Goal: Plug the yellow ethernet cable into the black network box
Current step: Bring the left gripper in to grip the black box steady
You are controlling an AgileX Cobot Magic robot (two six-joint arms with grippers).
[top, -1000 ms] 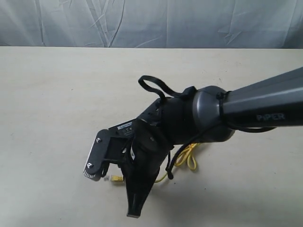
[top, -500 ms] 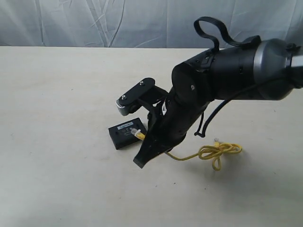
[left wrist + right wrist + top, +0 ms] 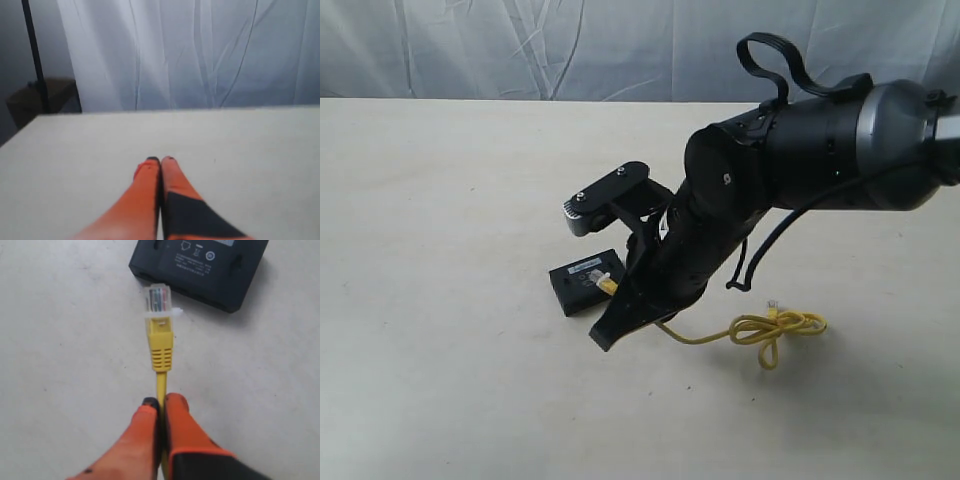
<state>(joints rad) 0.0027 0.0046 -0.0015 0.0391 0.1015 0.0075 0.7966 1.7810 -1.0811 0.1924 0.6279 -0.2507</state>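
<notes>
The yellow ethernet cable (image 3: 161, 347) is clamped in the right jaws, its plug just short of the black network box (image 3: 200, 270), its coil at the box's three o'clock. The left jaws are pressed together.

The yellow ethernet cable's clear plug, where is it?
In the right wrist view, the clear plug sticks out beyond the right gripper, pointing at the edge of the flat black network box.

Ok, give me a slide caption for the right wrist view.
Right tool pinching the yellow ethernet cable, clear plug aimed at the black network box, not yet inserted.
</notes>
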